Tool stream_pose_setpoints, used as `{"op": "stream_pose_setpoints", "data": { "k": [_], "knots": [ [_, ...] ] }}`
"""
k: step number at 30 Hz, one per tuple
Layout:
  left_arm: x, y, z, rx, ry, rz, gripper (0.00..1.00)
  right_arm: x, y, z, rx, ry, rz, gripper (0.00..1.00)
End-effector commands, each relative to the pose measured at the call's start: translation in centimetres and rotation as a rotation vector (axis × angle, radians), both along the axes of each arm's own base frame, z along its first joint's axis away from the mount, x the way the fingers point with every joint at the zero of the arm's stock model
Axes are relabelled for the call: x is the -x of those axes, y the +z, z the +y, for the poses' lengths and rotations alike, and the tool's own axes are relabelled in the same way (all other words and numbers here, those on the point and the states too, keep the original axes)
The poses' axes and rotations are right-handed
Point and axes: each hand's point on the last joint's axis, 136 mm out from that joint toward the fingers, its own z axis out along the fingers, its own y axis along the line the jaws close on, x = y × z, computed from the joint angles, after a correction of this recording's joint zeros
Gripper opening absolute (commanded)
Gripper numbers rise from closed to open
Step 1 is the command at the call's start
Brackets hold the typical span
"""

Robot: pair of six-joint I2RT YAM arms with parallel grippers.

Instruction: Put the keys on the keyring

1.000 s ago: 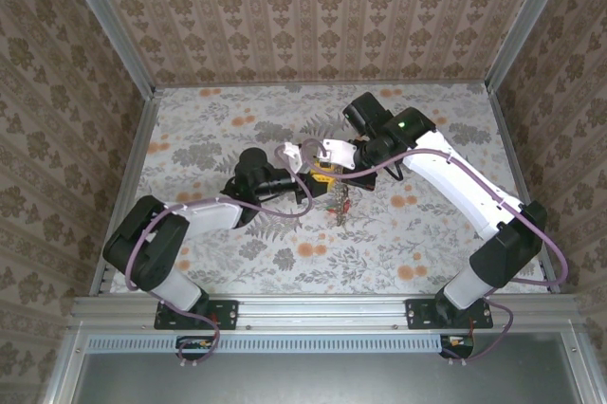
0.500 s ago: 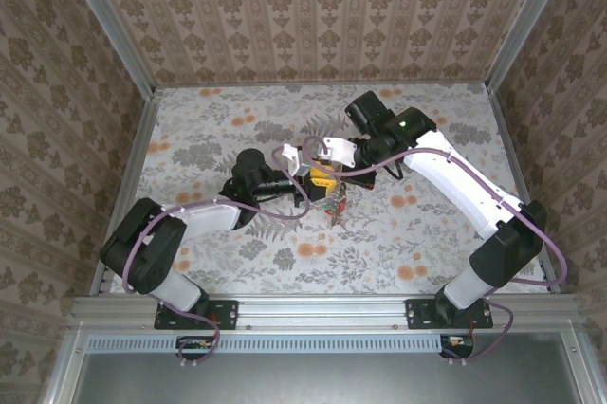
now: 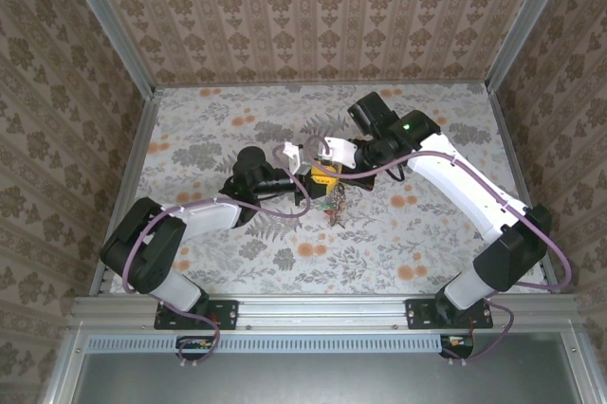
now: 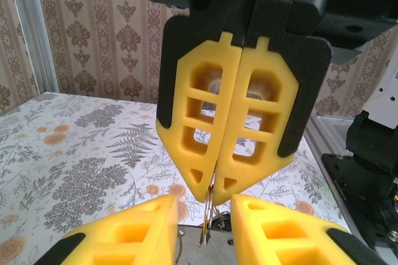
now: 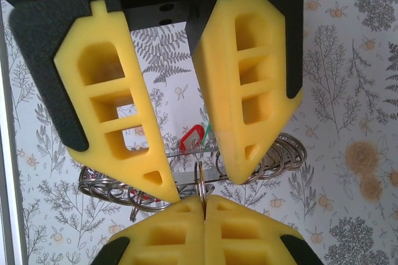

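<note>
From above, both arms reach over the floral table (image 3: 218, 138) and meet at its middle. The left gripper (image 3: 316, 192) and right gripper (image 3: 342, 175) are nose to nose, and a small bunch of keys (image 3: 334, 212) dangles just beneath them.

From the left wrist, the right gripper (image 4: 211, 191) points down with its yellow fingers clenched flat together on a thin wire loop (image 4: 209, 206). That loop hangs into the gap of the left gripper (image 4: 205, 215).

From the right wrist, the clenched claw (image 5: 204, 200) pinches that loop. The left gripper's fingers (image 5: 239, 122) stand apart on either side of it; whether they press on anything cannot be told. Behind them the coiled keyring (image 5: 283, 153) hangs in mid-air, with a red key tag (image 5: 191, 137) just above it.

The step looks like handing the keyring to the left gripper. The next move probably calls for a fine, steady grip by the left claw while the right keeps the loop fixed.

No brand, label or writing can be read.
</note>
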Motion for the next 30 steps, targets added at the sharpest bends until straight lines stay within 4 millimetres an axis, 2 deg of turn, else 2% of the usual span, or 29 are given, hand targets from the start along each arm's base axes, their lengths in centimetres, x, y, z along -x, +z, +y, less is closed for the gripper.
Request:
{"op": "stream_pose_setpoints", "data": {
  "k": [1, 3, 6, 10, 14, 19, 21, 26, 30],
  "knots": [
    [0.1, 0.4, -0.4, 0.005, -0.014, -0.014, 0.29, 0.2, 1.8, 0.3, -0.063, 0.021, -0.039, 0.0],
    [0.1, 0.4, -0.4, 0.007, -0.014, -0.013, 0.29, 0.3, 1.8, 0.4, -0.067, 0.022, -0.038, 0.0],
    [0.2, 0.5, -0.4, 0.009, -0.019, -0.013, 0.22, 0.4, 1.8, 0.4, -0.071, 0.022, -0.033, 0.0],
    [0.2, 0.9, -0.5, 0.021, -0.022, -0.022, 0.0, 0.4, 1.7, 0.4, -0.071, 0.02, -0.028, 0.0],
    [0.1, 1.0, -0.3, 0.04, -0.012, -0.022, 0.0, 0.3, 2.2, 0.5, -0.095, 0.016, -0.049, 0.01],
    [-0.1, 2.4, 0.0, 0.122, 0.003, -0.027, 0.0, -0.1, 1.8, -0.2, -0.193, -0.035, -0.058, 0.13],
    [-0.2, 2.8, 0.1, 0.143, 0.004, -0.026, 0.0, -0.1, 1.3, -0.2, -0.244, -0.052, -0.038, 0.16],
    [-0.2, 3.3, 0.0, 0.165, -0.004, -0.026, 0.0, 0.0, 1.8, -0.1, -0.362, -0.08, -0.039, 0.13],
    [-0.3, 3.4, 0.0, 0.168, -0.007, -0.024, 0.0, -0.8, 2.1, 0.1, -0.412, -0.099, -0.057, 0.09]
  ]
}}
